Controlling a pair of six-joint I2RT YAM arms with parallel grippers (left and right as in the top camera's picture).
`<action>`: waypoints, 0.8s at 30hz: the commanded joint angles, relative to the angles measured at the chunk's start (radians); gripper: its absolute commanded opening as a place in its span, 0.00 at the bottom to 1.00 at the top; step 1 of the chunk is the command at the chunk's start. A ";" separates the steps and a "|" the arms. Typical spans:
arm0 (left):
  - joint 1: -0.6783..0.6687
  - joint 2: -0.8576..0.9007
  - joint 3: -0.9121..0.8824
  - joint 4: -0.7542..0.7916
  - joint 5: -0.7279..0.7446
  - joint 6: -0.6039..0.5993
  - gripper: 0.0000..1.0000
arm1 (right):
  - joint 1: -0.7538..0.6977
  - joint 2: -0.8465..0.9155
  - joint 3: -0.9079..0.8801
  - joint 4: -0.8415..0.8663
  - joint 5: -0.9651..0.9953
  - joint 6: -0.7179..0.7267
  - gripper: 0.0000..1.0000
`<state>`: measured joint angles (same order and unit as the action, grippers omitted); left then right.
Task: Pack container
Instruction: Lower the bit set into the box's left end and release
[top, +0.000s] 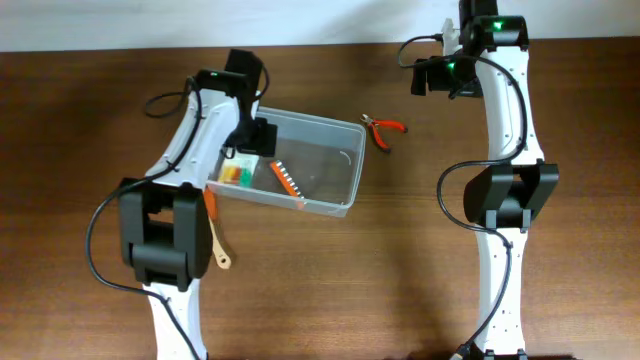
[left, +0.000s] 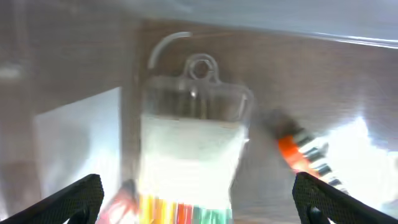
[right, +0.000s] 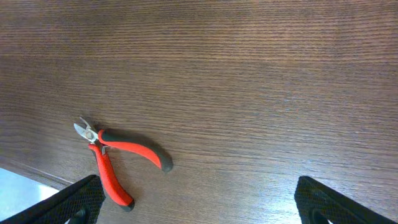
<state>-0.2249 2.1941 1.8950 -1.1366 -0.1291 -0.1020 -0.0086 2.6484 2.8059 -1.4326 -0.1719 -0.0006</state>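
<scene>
The clear box (top: 330, 160) sits near the middle of the table (top: 90, 120), a bit toward the far edge. Its long side runs from left to right, and it is turned a little.

In the box lie a packet (left: 189, 143) with coloured bits and an orange tool (left: 301, 152). The left gripper (left: 199, 202) hangs over the left end of the box, right above the packet. Its two fingers are wide apart and hold nothing. This view is blurry.

The red pliers (top: 383, 128) lie on the table, just beside the far right corner of the box and not touching it. They are between the box and the right arm, so the right arm is nearer to them.

The right gripper (right: 198, 202) is up near the far edge, to the right of the pliers. Its fingers are also spread apart and empty. In its own camera the pliers sit off to the left, with the nose at the upper left and the handles at the lower right.

I think the right gripper must move left toward the box and turn to grab across the handles.

A wooden-handled tool (top: 217, 240) lies near the left arm, outside the box.
</scene>
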 joint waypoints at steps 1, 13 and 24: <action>-0.013 -0.001 0.050 -0.005 0.013 -0.010 0.99 | 0.002 -0.005 0.020 0.000 -0.008 -0.003 0.99; 0.005 -0.001 0.522 -0.402 0.048 -0.214 0.99 | 0.002 -0.005 0.020 0.000 -0.008 -0.003 0.99; 0.031 -0.110 0.622 -0.551 0.185 -0.298 0.99 | 0.002 -0.005 0.020 0.000 -0.008 -0.003 0.99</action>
<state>-0.2119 2.1605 2.5042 -1.6840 0.0116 -0.3576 -0.0086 2.6484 2.8059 -1.4330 -0.1719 -0.0010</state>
